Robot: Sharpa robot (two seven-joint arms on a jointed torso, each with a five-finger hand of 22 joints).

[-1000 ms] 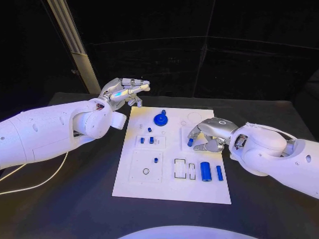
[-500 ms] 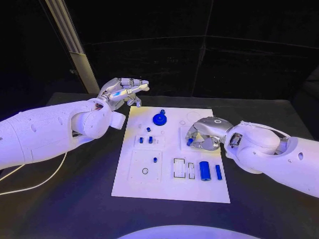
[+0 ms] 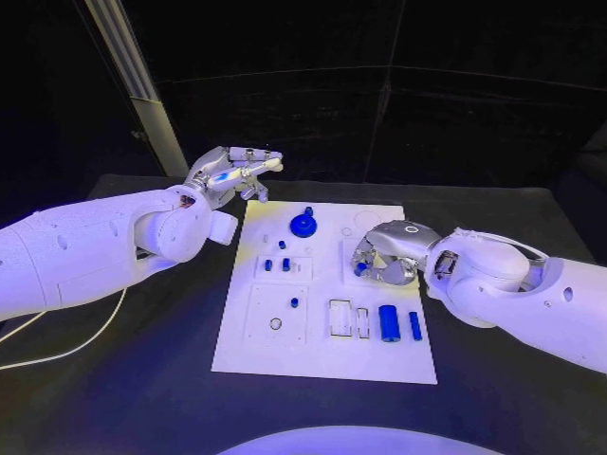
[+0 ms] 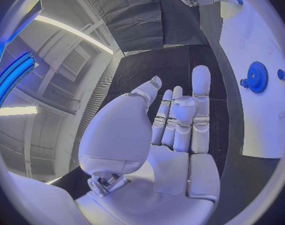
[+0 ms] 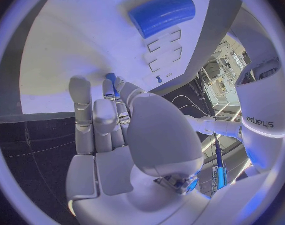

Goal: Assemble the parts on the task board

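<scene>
The white task board (image 3: 324, 353) lies mid-table. On it are a blue gear (image 3: 303, 226), small blue pegs (image 3: 285, 264) and two blue cylinders (image 3: 389, 324) near the right front. My right hand (image 3: 386, 250) hovers low over the board's right middle and pinches a small blue peg (image 3: 361, 269) at its fingertips. The right wrist view shows that peg (image 5: 111, 80) between the fingers, close to the board (image 5: 74, 45), with a thick blue cylinder (image 5: 162, 14) beyond. My left hand (image 3: 229, 174) hangs raised off the board's far left corner, fingers apart and holding nothing; the left wrist view shows its bare palm (image 4: 174, 135).
A black ring (image 3: 275, 324) and rectangular slots (image 3: 342, 318) mark the board's front half. A pale post (image 3: 139, 90) rises behind the left arm. A white cable (image 3: 58, 353) runs over the black table at the left. The gear (image 4: 258, 77) shows past the left hand.
My right hand has stayed in place over the board, with its fingers curled tighter round the peg. The left hand has stayed where it was.
</scene>
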